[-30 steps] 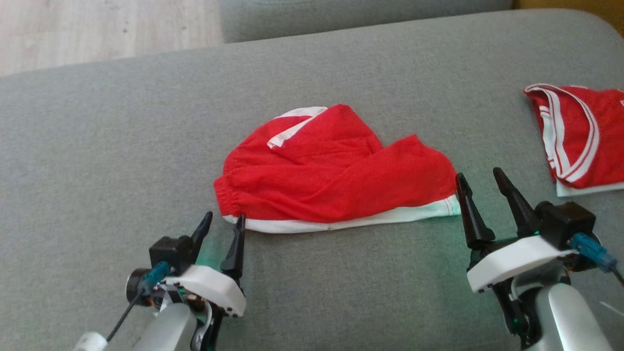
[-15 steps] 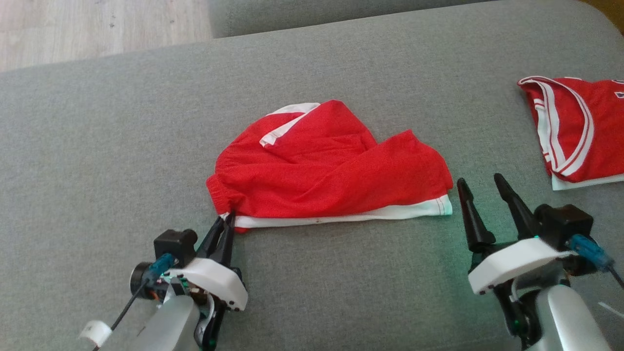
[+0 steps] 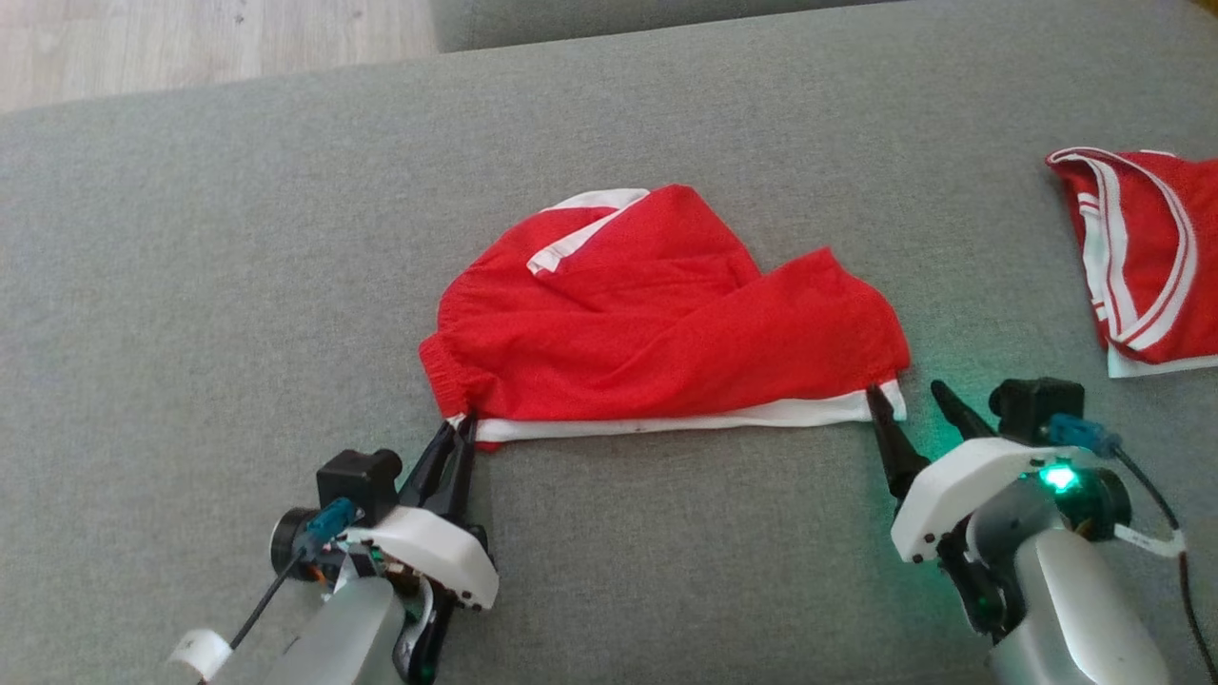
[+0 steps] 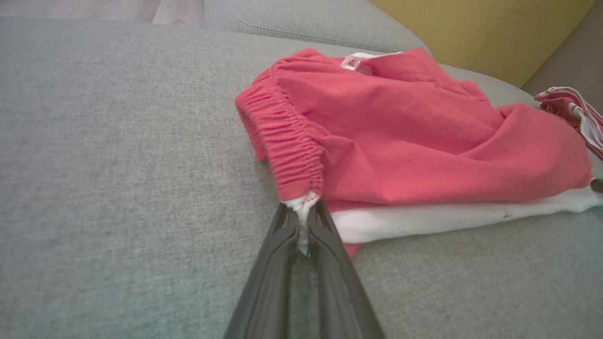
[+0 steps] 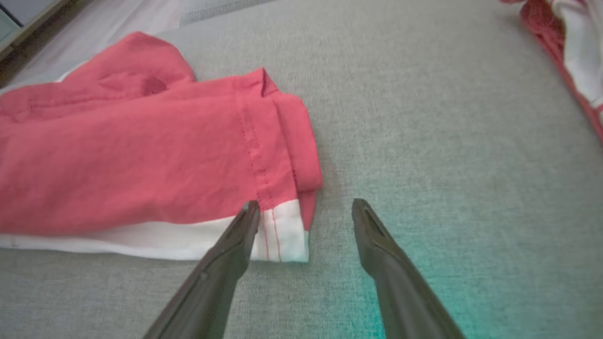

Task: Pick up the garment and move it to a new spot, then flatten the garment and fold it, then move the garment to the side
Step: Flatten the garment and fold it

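Two claws are seen nearest the robot, one at each lower side of the head view. The left claw, at 7 o'clock from the middle of that view, is closed narrow on the garment: in the left wrist view a bunched bit of white cloth is pinched between the two fingertips of the left claw, right below the end of the gathered elastic waistband. The right claw, at 4 o'clock, is held wide with nothing in it. In the right wrist view, one finger is laid over the white band at the garment's corner and the other finger is set over bare cushion just beside that corner. Whether either tip is pressed down cannot be told.

Two garments are counted. The task's garment, red shorts with one white band along the near edge, is spread rumpled at the middle of the grey cushion, lying between the two claws. One white strip is turned up at its far edge, toward 12 o'clock. The second garment, red with white stripes, is lain at 2 o'clock, well apart from the first and cut off by the right edge.

Farther off, one more grey cushion is seen at 12 o'clock, and pale wooden floor at 11 o'clock.
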Robot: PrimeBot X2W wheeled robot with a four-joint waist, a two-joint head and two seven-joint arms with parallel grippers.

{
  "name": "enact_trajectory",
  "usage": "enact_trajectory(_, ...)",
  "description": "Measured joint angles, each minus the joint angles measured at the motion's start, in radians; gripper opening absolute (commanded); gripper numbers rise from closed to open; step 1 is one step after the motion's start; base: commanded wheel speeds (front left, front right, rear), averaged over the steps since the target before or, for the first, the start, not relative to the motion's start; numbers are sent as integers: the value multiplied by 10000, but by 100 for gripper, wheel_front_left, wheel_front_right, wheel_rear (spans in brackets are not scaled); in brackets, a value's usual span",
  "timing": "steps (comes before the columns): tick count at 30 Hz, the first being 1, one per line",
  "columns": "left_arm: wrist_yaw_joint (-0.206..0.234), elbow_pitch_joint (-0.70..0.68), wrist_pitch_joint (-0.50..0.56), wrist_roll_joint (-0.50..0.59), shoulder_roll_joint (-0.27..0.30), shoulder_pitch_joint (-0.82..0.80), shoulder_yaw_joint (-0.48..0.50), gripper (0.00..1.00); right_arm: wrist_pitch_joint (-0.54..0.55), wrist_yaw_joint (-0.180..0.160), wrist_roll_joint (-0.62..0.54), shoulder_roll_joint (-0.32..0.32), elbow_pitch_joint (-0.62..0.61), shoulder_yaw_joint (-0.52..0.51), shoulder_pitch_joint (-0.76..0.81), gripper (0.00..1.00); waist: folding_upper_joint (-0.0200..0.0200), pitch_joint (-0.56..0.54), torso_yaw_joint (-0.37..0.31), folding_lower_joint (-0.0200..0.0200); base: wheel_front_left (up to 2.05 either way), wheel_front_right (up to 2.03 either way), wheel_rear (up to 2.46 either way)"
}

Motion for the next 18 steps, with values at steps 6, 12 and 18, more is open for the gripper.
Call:
enact_trajectory(6,-10,-13,-15,0,-4,-81,-102,0,247,0,4,8,775,111,-403,67,0,97,91,0,0,0,0)
enact_trajectory(12,-10,-56,-84,0,13,-91,-144,0,244,0,199,27,903,430,-614,0,0,72,111,0,0,0,0)
enact_trajectory(18,-104,-1260,-102,-194,77,52,17,0,286,0,936,29,-535,265,-244,0,0,-159,71,0,0,0,0)
